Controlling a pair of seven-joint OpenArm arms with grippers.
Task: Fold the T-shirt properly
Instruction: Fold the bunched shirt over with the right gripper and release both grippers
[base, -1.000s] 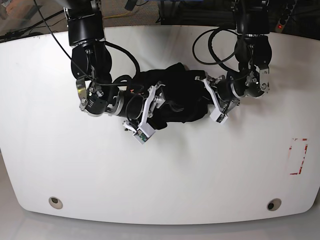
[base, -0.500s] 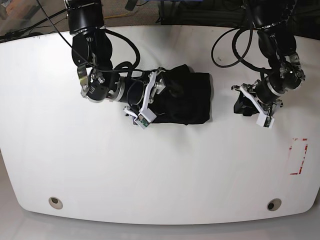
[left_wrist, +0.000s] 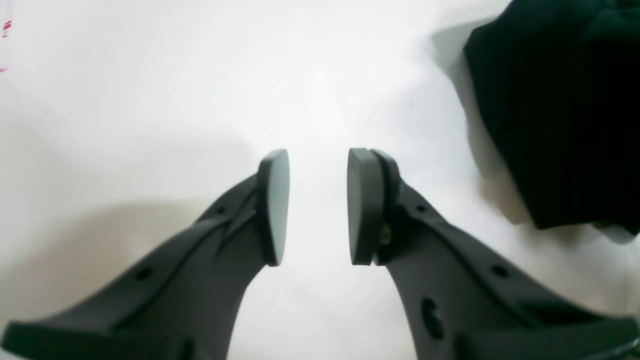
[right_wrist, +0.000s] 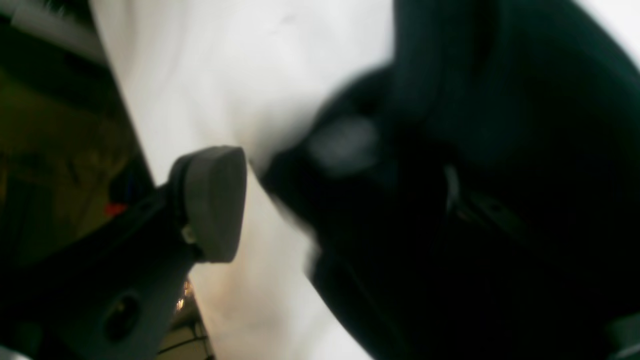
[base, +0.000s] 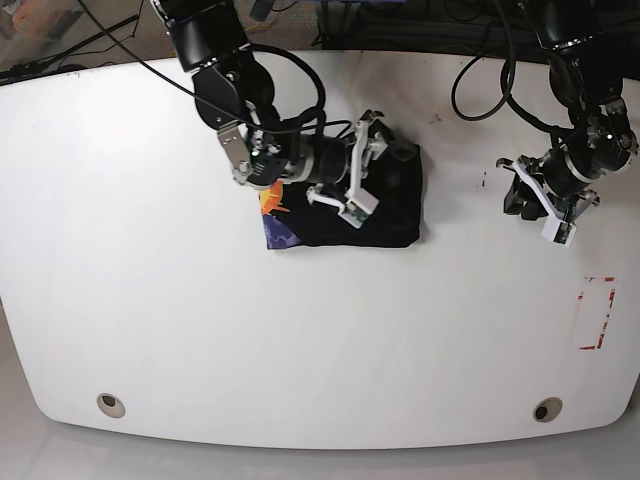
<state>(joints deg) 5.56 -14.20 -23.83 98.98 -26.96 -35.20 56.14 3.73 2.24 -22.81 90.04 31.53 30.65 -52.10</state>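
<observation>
In the upper middle of the base view, the right gripper (base: 362, 168) hangs over the folded T-shirt (base: 385, 215) with fingers spread wide, grasping nothing; well apart at the right edge, the left gripper (base: 553, 208) is released too, fingers slightly parted over the bare table (base: 320, 340)

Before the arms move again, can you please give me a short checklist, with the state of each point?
1. Left pincer empty: ok, only bare table between its pads.
2. Left pincer apart from the T-shirt: ok.
3. Right pincer open: ok, jaws stand wide over the shirt.
4. Right pincer free of cloth: cannot tell, wrist view is blurred.
5. Shirt folded compactly: ok, a small rectangle.
6. Fold tidy: not ok, the print sticks out at one corner.
</observation>
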